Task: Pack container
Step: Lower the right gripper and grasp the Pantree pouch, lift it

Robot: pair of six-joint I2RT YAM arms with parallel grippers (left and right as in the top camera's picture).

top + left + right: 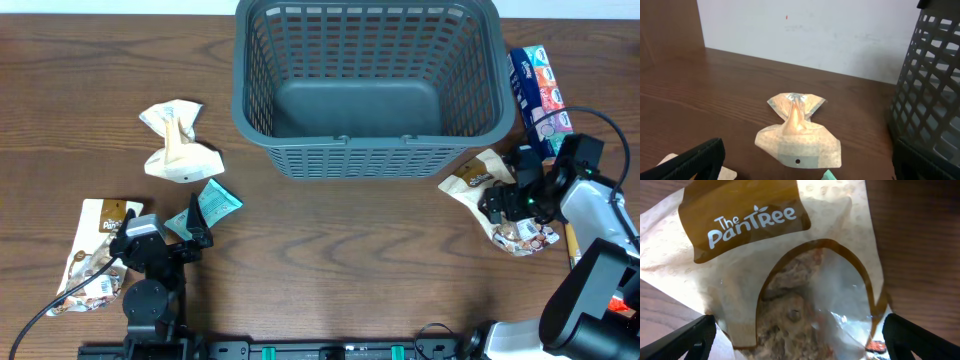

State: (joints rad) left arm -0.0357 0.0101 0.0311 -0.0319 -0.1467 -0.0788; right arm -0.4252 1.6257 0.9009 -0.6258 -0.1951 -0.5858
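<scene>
Right hand (802,337) spread wide over a snack bag (790,255); left hand (807,162) equally wide, empty.

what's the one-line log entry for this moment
container: empty | left gripper: open, near teal packet | right gripper: open, over pantree packet

The large dark grey plastic basket (365,155) is one even grey, its sides a lattice of slots. The wooden desk (340,250) is dark brown with a streaky grain. The twisted cream foil packet (178,145) shows a pale tan centre. The small flat teal packet (215,203) is blue-green. The flat white paper snack packet (95,255) carries a brown panel. The crumpled cream snack packet (765,255) has white lettering on a golden-brown band. The blue cardboard carton (538,85) bears orange-red patches.
</scene>
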